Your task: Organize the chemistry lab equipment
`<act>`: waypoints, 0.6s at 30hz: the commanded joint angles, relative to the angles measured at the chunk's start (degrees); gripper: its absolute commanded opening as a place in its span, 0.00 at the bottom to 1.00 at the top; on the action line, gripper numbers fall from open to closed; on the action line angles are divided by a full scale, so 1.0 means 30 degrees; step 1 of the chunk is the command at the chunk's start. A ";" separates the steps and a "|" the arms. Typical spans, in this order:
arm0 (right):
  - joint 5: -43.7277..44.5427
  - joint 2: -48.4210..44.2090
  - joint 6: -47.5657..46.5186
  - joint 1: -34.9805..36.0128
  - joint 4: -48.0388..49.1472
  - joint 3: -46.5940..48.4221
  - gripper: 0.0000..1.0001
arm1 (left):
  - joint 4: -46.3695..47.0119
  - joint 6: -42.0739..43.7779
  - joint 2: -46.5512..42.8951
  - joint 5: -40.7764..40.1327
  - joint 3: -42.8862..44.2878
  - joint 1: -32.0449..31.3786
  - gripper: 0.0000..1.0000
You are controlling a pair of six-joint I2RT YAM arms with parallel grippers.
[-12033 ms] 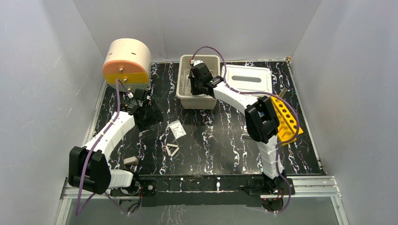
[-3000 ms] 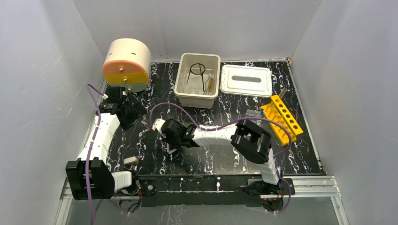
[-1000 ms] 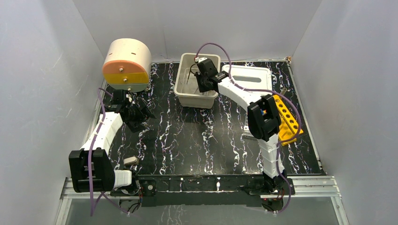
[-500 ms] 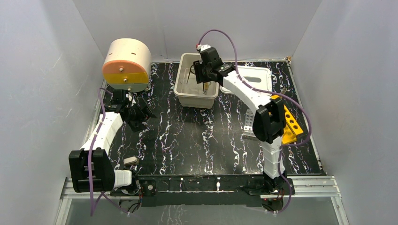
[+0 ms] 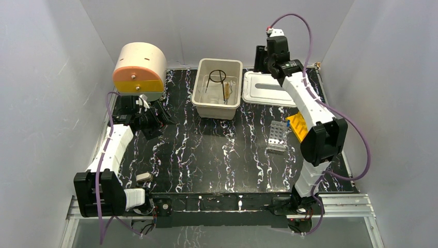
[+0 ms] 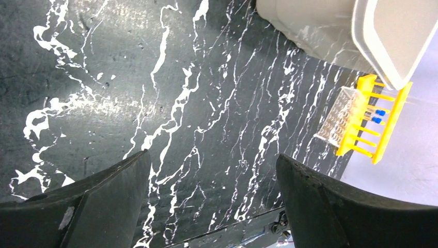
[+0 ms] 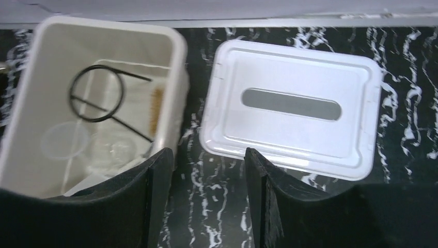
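The beige bin point(image 5: 215, 110) holds a black wire ring point(image 7: 97, 93), a tan-bristled brush point(image 7: 156, 109) and clear pieces point(image 7: 63, 140). My right gripper point(image 5: 261, 58) hangs high over the gap between the bin point(image 7: 103, 23) and the white lid point(image 7: 294, 67). It is open point(image 7: 207, 153) and empty. At the right of the mat stands the clear holed plastic rack point(image 5: 277, 137), with the yellow tube rack point(image 5: 296, 123) partly behind my right arm. My left gripper point(image 5: 154, 117), below the drum, is wide open point(image 6: 213, 155) over bare mat. It looks toward both racks point(image 6: 372, 121).
The big beige-and-orange drum point(image 5: 139, 67) sits at the back left. The white lid point(image 5: 271, 96) lies flat to the right of the bin. A small grey item point(image 5: 143, 177) rests by the left arm's base. White walls enclose the black marbled mat point(image 5: 217, 155).
My right gripper has lifted out of the bin and swung up and right toward the lid. The left gripper's fingers have spread wider, while its arm has barely moved.
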 commanded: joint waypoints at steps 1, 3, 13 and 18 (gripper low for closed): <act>0.0119 0.1640 0.0233 -0.1195 -0.0426 -0.0307 0.62 | 0.0454 -0.0066 -0.0715 0.0992 0.0692 0.0124 0.93; 0.0019 0.2742 0.0790 -0.1597 -0.1328 0.0371 0.63 | 0.0691 -0.0189 -0.0543 0.1017 0.0785 0.0095 0.98; 0.4272 0.6729 0.6053 -0.2614 -0.4629 0.1952 0.71 | 0.1047 -0.0124 -0.0356 0.0325 0.0940 0.0080 0.98; 0.5751 0.9044 0.8871 -0.2611 -0.6891 0.3717 0.78 | 0.1046 -0.0214 -0.0780 0.0178 0.0517 0.0095 0.98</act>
